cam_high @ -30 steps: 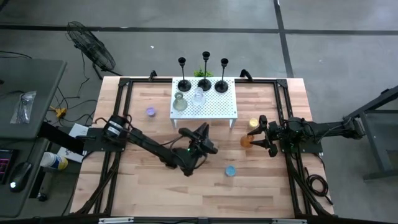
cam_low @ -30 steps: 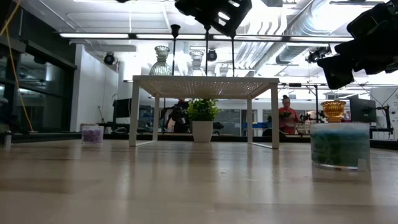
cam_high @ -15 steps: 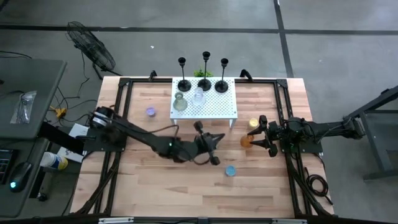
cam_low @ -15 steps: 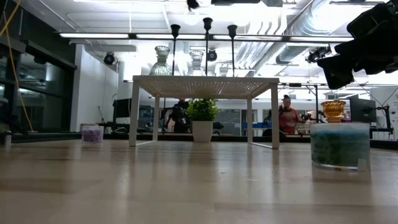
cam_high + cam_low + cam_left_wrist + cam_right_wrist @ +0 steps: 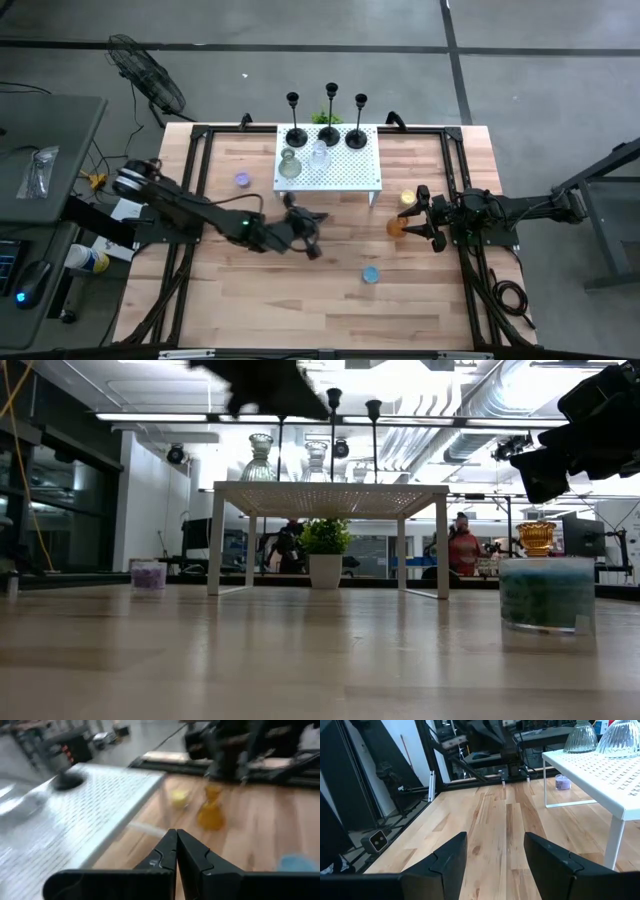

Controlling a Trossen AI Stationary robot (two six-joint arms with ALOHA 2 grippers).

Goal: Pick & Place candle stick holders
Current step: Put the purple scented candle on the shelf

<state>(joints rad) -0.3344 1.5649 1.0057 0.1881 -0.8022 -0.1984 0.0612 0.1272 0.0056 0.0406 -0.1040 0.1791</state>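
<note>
Three black candle stick holders (image 5: 329, 135) stand by their round bases on the far edge of a white perforated shelf (image 5: 350, 175). On the wooden table stand small glass cups: purple (image 5: 242, 180), blue (image 5: 371, 274), orange (image 5: 397, 226) and yellow (image 5: 407, 199). My left gripper (image 5: 308, 243) hovers shut with nothing in it, in front of the shelf's near edge; in the left wrist view its fingers (image 5: 176, 845) point toward the orange cup (image 5: 210, 815). My right gripper (image 5: 418, 217) waits open at the right, just beside the orange and yellow cups.
Two clear ribbed glass vases (image 5: 289, 165) (image 5: 319, 157) stand on the shelf in front of the candlesticks. A small potted plant (image 5: 325, 550) sits behind the shelf. Black frame rails (image 5: 195, 200) run along the table's left and right sides. Bare wood lies near the front edge.
My left gripper has swung from in front of the shelf's middle first slightly right, then back toward the table's left edge, rolling and tipping up from a downward slant to nearly level. Nothing on the table has moved.
</note>
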